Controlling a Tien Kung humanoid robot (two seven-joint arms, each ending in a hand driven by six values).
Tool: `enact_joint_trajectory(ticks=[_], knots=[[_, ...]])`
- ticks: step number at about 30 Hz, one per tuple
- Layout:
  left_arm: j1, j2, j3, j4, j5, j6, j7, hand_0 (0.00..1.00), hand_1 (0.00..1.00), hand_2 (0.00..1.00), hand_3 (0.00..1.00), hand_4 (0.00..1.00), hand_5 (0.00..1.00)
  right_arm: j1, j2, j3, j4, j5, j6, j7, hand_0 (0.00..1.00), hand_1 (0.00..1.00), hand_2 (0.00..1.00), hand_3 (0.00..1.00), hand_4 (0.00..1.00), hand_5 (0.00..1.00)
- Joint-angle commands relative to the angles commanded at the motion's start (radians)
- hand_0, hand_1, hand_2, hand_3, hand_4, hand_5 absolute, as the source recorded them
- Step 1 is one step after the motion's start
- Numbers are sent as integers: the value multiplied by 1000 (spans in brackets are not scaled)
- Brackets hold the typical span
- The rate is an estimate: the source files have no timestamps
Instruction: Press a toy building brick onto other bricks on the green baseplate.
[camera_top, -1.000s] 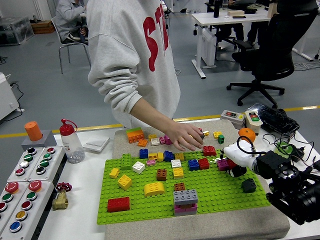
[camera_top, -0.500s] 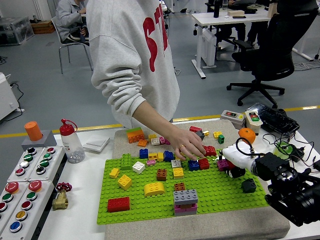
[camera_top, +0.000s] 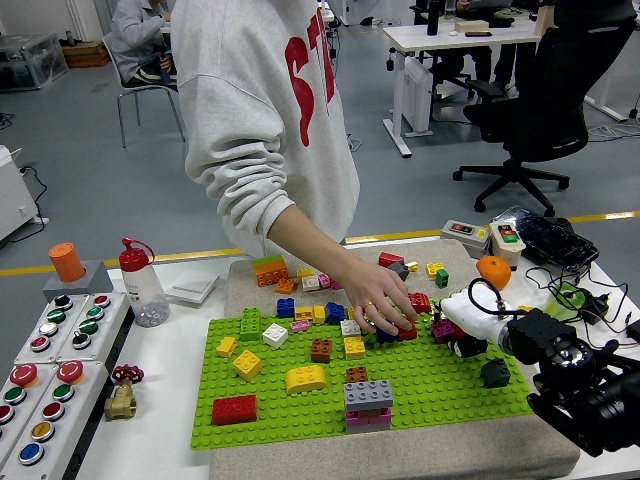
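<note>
The green baseplate (camera_top: 300, 400) lies on a beige mat and carries several bricks. Among them are a grey stack on magenta (camera_top: 368, 398), a red brick (camera_top: 234, 408) and a yellow curved one (camera_top: 306, 378). A person's hand (camera_top: 383, 303) reaches from the far side and rests on a red brick (camera_top: 405, 329) at the plate's back right. My right hand (camera_top: 466, 328), white-backed on a black arm, hovers at the plate's right edge beside a magenta brick (camera_top: 442, 328). A bit of red shows under it. The left arm is out of view.
Loose bricks lie on the mat behind the plate, an orange one (camera_top: 268, 270) among them. A dark grey brick (camera_top: 494, 373) sits on the plate's right side. Button boxes (camera_top: 50, 370), a brass valve (camera_top: 121, 397) and a bottle (camera_top: 143, 285) stand left. An orange ball (camera_top: 493, 270) and cables are at the right.
The person's hand came from the loose bricks behind the plate down onto the red brick at the plate's back right. My right hand crept slightly left.
</note>
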Motion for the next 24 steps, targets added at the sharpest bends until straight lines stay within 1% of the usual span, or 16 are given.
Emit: enact_joint_trajectory(ticks=[6, 20, 22, 23, 24], knots=[[0, 0, -1, 0, 1, 0, 0, 634, 597, 610, 408, 297, 944, 1, -9, 5, 13, -1, -15, 4, 701, 638, 592, 593, 552, 262], [5, 3, -4, 0, 4, 0, 2, 632, 597, 609, 407, 297, 944, 7, -44, 31, 93, -22, -19, -1, 690, 636, 589, 590, 545, 253], [6, 3, -4, 0, 4, 1, 2, 632, 597, 609, 407, 297, 944, 6, -50, 41, 105, -26, -19, -1, 690, 636, 589, 590, 545, 253], [7, 3, -3, 0, 3, 1, 1, 632, 597, 609, 407, 297, 944, 1, -60, 58, 126, -34, -18, -3, 690, 636, 589, 590, 545, 253], [8, 3, -3, 0, 2, 1, 1, 633, 597, 608, 406, 296, 943, -2, -68, 71, 142, -41, -17, -4, 691, 635, 589, 589, 524, 232]])
